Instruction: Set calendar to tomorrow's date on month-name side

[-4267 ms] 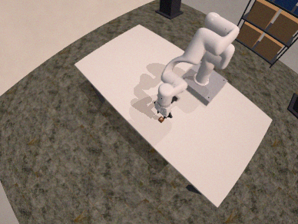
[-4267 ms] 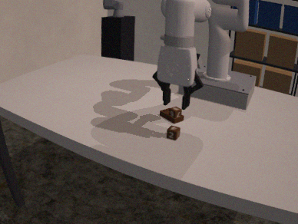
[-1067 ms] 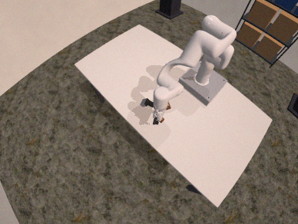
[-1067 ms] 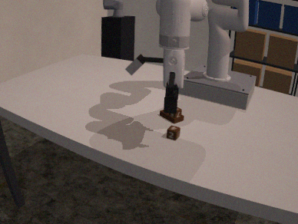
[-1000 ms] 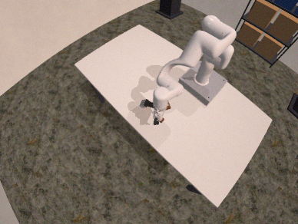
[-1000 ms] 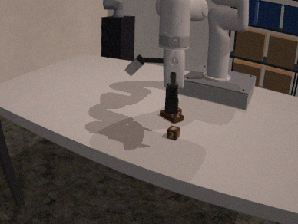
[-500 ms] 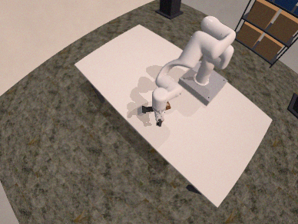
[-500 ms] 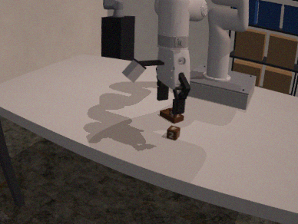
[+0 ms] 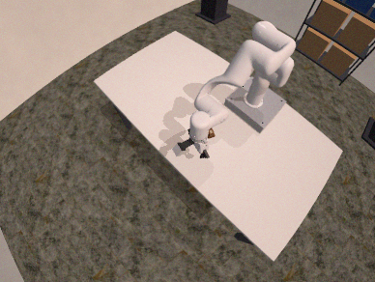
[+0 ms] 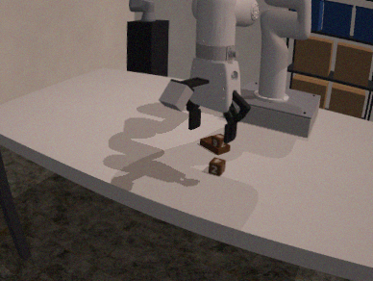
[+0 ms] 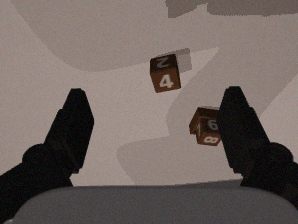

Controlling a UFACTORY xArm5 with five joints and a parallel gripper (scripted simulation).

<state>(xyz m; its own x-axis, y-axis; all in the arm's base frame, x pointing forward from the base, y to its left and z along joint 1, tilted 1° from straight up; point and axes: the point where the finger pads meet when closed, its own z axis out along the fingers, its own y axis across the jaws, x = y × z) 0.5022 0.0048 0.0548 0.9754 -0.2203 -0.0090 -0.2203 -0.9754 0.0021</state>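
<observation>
My gripper (image 10: 213, 120) is open and empty, hovering a little above the table. Just below its right finger lies a small brown tray with a digit cube in it (image 10: 214, 143). In the wrist view this cube (image 11: 206, 126) sits beside the right finger and shows 6, 1 and 8 on its faces. A second brown cube (image 10: 217, 166) stands on the bare table outside the tray, nearer the front edge, with a 2 facing the exterior camera. It also shows in the wrist view (image 11: 165, 74), with a 4 facing me. The month's name is too small to read.
The arm's grey base plate (image 10: 281, 110) is behind the tray. A black pedestal (image 10: 147, 47) stands beyond the table's far edge and shelves with boxes (image 10: 336, 63) are at the back right. The table's front edge (image 10: 192, 218) is close to the loose cube.
</observation>
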